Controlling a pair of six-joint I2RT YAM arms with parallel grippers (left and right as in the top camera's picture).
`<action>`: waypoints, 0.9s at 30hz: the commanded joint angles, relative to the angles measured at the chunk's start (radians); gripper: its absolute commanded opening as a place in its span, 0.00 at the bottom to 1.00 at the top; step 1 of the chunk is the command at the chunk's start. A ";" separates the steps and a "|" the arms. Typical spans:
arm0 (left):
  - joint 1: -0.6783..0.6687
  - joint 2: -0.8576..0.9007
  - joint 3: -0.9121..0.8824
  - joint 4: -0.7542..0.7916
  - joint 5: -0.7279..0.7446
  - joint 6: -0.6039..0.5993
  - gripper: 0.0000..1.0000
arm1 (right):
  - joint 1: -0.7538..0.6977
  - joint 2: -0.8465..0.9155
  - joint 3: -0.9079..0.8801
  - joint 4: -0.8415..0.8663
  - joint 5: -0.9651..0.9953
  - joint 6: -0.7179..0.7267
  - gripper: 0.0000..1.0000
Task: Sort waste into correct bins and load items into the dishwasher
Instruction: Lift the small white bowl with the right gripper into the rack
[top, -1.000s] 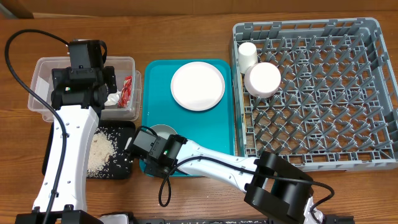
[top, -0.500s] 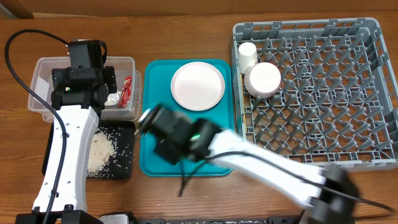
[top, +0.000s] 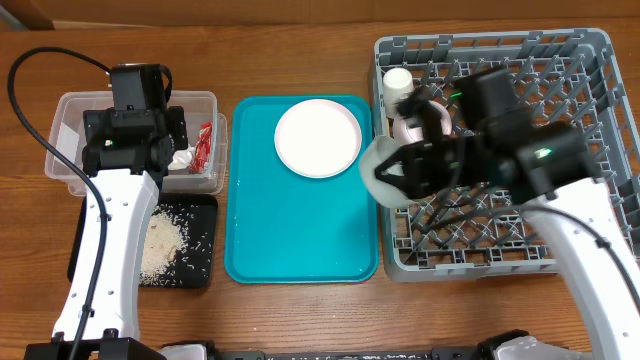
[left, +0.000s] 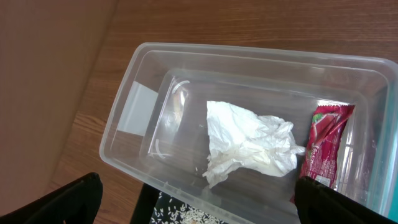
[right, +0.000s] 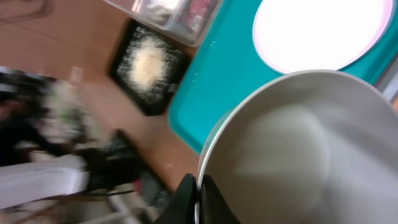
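My right gripper (right: 199, 186) is shut on the rim of the larger pale grey-white bowl (right: 298, 143). It holds the bowl tilted in the air (top: 385, 172) over the left edge of the grey dish rack (top: 560, 60). The white cup (top: 398, 85) stands in the rack's back left corner, and the small white bowl (top: 412, 128) beside it is partly hidden by my arm. The white plate (top: 318, 138) lies on the teal tray (top: 300, 230). My left gripper (left: 199, 202) is open and empty above the clear tub (left: 249, 55), which holds the white tissue (left: 249, 146) and the red wrapper (left: 323, 149).
The black tray (top: 195, 262) with rice scraps (top: 160, 245) lies in front of the clear tub (top: 70, 105), left of the teal tray. My left arm stretches over it. The rack fills the right side of the table.
My right arm has swung from the teal tray's front left corner up and right to the rack's left edge, carrying the bowl. The left arm has not moved.
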 joint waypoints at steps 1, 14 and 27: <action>0.003 -0.011 0.016 0.003 -0.013 0.019 1.00 | -0.120 -0.020 -0.055 -0.035 -0.396 -0.174 0.04; 0.003 -0.011 0.016 0.003 -0.013 0.019 1.00 | -0.515 0.018 -0.520 0.123 -0.846 -0.442 0.04; 0.003 -0.011 0.016 0.003 -0.013 0.019 1.00 | -0.535 0.161 -0.615 0.288 -0.846 -0.445 0.04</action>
